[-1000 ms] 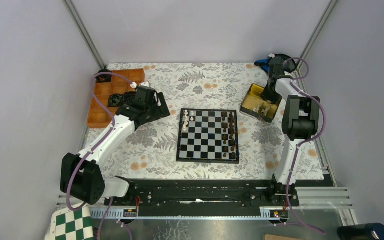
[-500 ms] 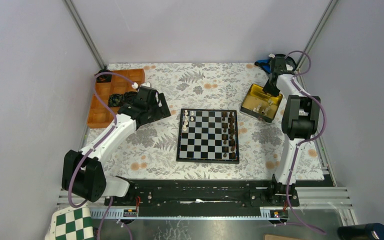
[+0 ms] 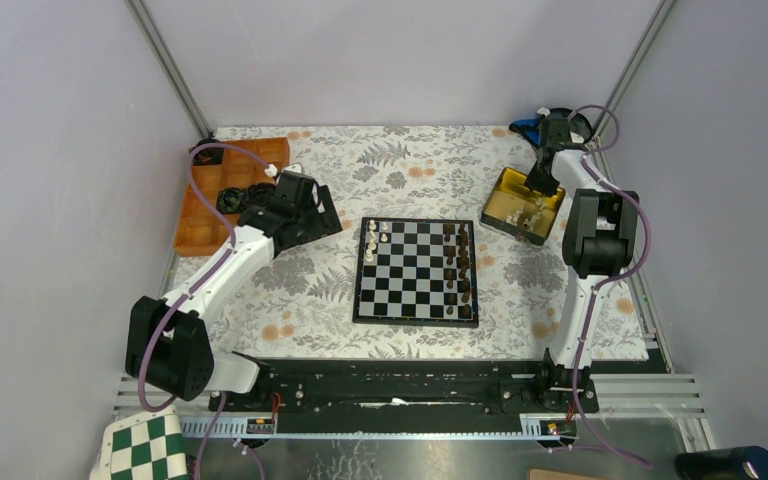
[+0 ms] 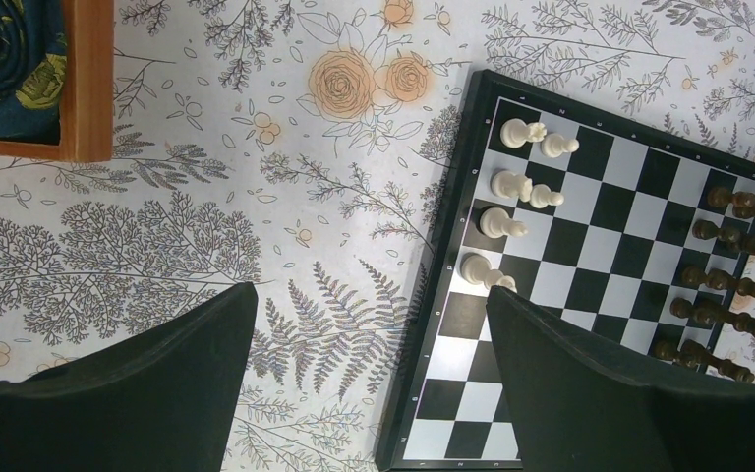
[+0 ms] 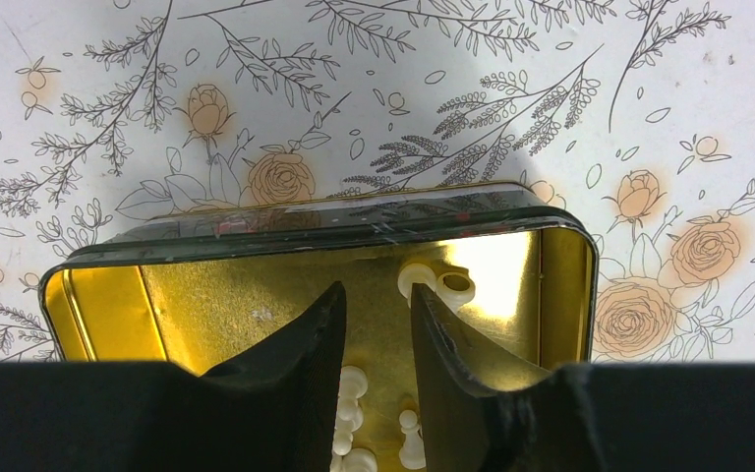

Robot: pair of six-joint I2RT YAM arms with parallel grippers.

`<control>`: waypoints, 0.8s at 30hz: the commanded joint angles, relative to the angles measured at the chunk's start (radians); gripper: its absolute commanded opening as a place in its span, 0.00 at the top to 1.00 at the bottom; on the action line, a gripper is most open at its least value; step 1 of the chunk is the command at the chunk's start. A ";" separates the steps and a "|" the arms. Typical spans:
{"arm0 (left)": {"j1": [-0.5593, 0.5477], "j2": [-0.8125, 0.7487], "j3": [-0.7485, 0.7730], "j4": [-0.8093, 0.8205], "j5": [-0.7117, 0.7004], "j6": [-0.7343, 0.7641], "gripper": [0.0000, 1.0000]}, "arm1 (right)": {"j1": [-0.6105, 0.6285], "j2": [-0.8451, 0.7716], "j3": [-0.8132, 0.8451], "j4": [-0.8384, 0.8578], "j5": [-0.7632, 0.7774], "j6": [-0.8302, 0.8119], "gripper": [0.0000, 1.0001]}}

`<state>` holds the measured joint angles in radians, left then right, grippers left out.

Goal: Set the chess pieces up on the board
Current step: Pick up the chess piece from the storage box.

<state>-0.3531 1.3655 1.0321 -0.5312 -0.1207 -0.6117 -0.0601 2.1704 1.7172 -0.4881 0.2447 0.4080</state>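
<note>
Six small cream chess pieces (image 4: 509, 184) stand on the black-framed chessboard (image 4: 590, 295) ahead of wide left jaws; others lie in gold metal tin (image 5: 206, 295) under narrow right jaws, grip unclear.

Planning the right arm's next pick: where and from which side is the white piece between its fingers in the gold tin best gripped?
Pinch the white piece across its narrow body, coming straight down from above. It lies flat in the tin, lengthwise in the gap of the right gripper; the walls likely block sideways approaches.
</note>
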 commanded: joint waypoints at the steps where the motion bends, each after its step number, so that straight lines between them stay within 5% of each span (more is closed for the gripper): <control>1: -0.006 0.003 0.026 0.038 -0.019 0.005 0.06 | -0.008 -0.021 -0.006 0.003 0.011 -0.012 0.63; 24: -0.006 -0.003 0.011 0.045 -0.006 0.009 0.06 | -0.024 -0.051 -0.022 0.014 0.024 -0.017 0.64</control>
<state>-0.3531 1.3659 1.0321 -0.5312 -0.1200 -0.6117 -0.0788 2.1704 1.7077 -0.4744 0.2455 0.4042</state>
